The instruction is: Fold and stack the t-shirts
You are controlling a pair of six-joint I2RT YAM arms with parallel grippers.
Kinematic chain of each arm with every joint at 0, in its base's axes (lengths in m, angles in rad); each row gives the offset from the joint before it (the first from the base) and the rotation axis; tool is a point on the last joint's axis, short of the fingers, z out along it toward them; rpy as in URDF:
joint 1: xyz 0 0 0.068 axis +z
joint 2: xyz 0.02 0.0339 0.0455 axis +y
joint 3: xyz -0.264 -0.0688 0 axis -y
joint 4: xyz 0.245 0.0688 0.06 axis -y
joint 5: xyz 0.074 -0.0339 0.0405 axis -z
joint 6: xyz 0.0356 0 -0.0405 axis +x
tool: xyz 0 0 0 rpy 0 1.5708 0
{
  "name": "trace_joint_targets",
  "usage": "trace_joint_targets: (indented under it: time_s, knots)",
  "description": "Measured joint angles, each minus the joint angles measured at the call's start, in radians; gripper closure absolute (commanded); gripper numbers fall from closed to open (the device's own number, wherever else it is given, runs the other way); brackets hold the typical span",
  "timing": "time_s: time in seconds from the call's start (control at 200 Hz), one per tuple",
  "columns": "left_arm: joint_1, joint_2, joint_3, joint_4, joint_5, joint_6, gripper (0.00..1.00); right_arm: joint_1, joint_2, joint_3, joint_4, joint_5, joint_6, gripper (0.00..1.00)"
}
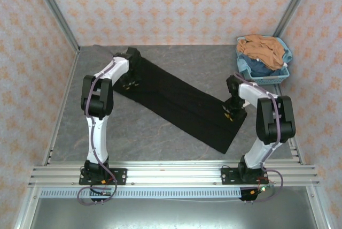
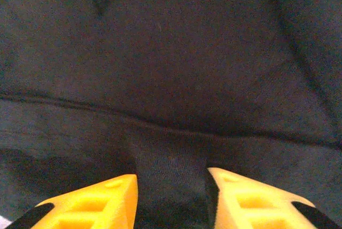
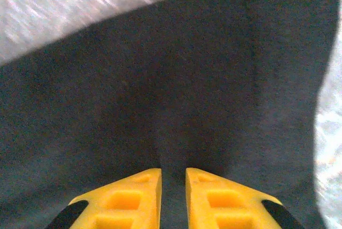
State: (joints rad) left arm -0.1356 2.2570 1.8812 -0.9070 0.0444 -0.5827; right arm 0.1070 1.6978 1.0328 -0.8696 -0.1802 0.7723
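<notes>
The t-shirt (image 1: 181,103) lies on the table (image 1: 133,132) as a long black strip, with its long axis running diagonally from far left to near right. The left end effector (image 1: 127,82) is clamped on a ridge of cloth at the far-left end. The right end effector (image 1: 231,112), nearly closed, pinches the near-right end, so a fold would probably run along this axis.

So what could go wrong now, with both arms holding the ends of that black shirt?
1. The left jaws pinch just a small ridge of the shirt, and the right jaws a thin bit at the other end. The folded layers could slip out if lifted.
2. The basket of clothes sits close to the right arm. A wide swing might knock it.
</notes>
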Motion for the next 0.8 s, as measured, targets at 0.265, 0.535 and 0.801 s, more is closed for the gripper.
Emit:
trace_joint_targets:
  time_s: [0.265, 0.535, 0.801]
  knots:
    - [-0.064, -0.151, -0.014, 0.031, 0.006, -0.074, 0.57, 0.023, -0.134, 0.035, -0.041, 0.062, -0.027, 0.7]
    - [-0.133, -0.27, -0.261, 0.111, 0.095, -0.343, 0.65, 0.031, -0.048, 0.119, -0.023, 0.023, -0.166, 0.71]
    - [-0.112, -0.061, -0.148, 0.11, 0.095, -0.494, 0.7, 0.035, 0.058, 0.118, -0.019, 0.018, -0.194, 0.71]
